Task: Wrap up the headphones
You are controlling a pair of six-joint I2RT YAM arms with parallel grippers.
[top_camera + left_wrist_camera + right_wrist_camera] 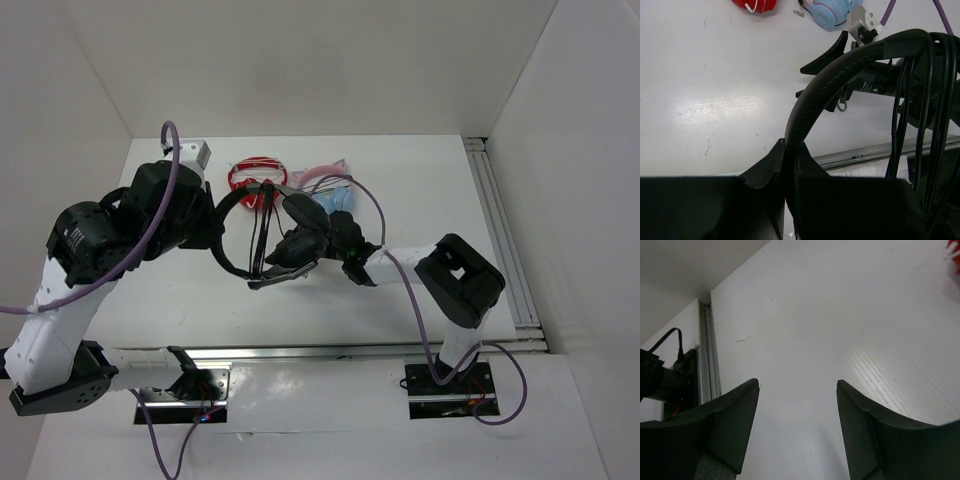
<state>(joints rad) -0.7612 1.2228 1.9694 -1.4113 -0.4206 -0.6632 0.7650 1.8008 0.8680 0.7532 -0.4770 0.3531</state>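
The black headphones [296, 247] hang above the table's middle. My left gripper [213, 226] is shut on the padded headband [816, 88], which rises from between its fingers [769, 161]. Several turns of the thin black cable [923, 125] run across the band at the right of the left wrist view and also show from above [262, 236]. My right gripper [358, 268] is open and empty below the headphones; in its own view [798, 390] only white table lies between the fingers. It also shows in the left wrist view [815, 80].
Red headphones [255, 176] and light blue and pink headphones [330, 192] lie on the table [430, 190] behind the black set. A metal rail [500, 215] runs along the right side and another [330, 352] along the near edge.
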